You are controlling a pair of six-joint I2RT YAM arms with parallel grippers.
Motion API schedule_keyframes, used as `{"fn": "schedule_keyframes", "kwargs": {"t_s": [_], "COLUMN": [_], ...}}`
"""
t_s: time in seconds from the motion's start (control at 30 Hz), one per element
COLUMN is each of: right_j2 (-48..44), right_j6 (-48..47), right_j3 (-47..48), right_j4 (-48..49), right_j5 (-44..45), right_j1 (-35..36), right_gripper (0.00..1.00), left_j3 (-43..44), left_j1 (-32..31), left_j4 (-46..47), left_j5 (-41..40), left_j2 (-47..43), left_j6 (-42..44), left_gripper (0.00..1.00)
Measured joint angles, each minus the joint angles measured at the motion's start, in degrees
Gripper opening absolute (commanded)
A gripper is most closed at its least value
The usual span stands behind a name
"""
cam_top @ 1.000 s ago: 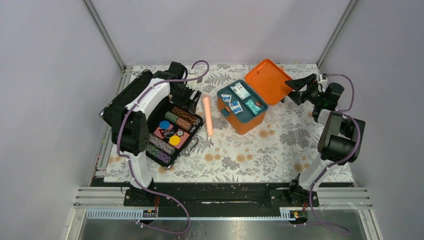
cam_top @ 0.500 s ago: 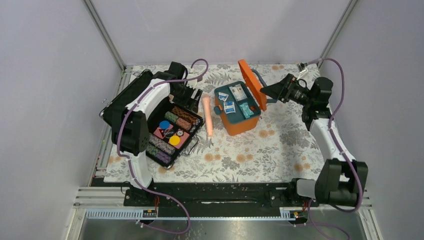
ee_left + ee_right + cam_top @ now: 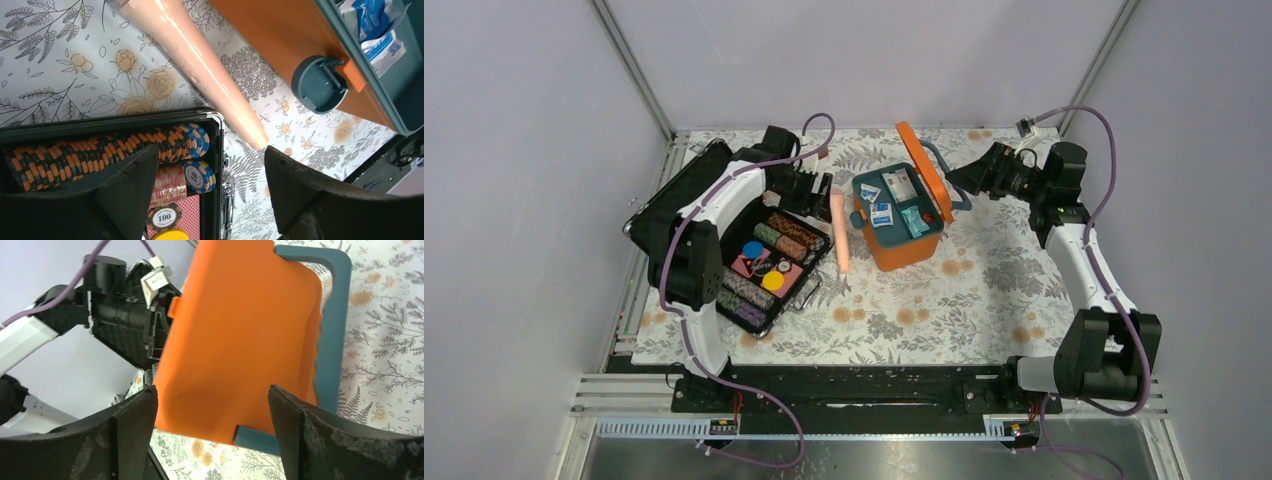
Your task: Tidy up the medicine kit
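floral cloth (image 3: 944,310) over table, grey walls on three sides.
kit (image 3: 902,250): far half of cloth, mid-table; orange box, lid (image 3: 921,180) standing near upright on its right side, sachets (image 3: 894,198) inside.
left arm: reaches forward, then bends right above black case (image 3: 724,215). left gripper (image 3: 819,188) hovers by case's far corner, near peach tube (image 3: 840,232); fingers spread, nothing held.
right arm: stretched far forward, wrist turned left. right gripper (image 3: 959,180) at lid's outer face; fingers spread wide. contact with lid: cannot tell.
left wrist view: round teal knob (image 3: 319,84) on kit's orange wall; striped chips (image 3: 75,157) in case; tube's end just beside case corner.
right wrist view: teal handle (image 3: 334,315) along lid's right edge; left arm beyond lid.
top view: tube lies between case and kit.
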Motion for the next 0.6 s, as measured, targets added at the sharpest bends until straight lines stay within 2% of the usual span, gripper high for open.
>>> {"fn": "schedule_keyframes", "kwargs": {"t_s": [0.13, 0.33, 0.6], "right_j2": [3.2, 3.5, 3.5], "right_j6": [-0.1, -2.0, -6.3], "right_j3": [0.1, 2.1, 4.6], "right_j4": [-0.3, -1.2, -6.5], "right_j5": [1.2, -2.8, 0.3], "right_j1": [2.6, 11.4, 9.9], "right_gripper": [0.85, 0.82, 0.82], "left_j3": [0.0, -0.1, -3.0], "left_j1": [0.0, 0.3, 1.0], "left_j4": [1.3, 4.0, 8.2], "left_j5": [1.2, 3.3, 7.2], "left_j2": [0.2, 0.2, 0.9], "left_j6": [-3.0, -7.9, -16.3], "left_gripper": [0.76, 0.77, 0.78]}}
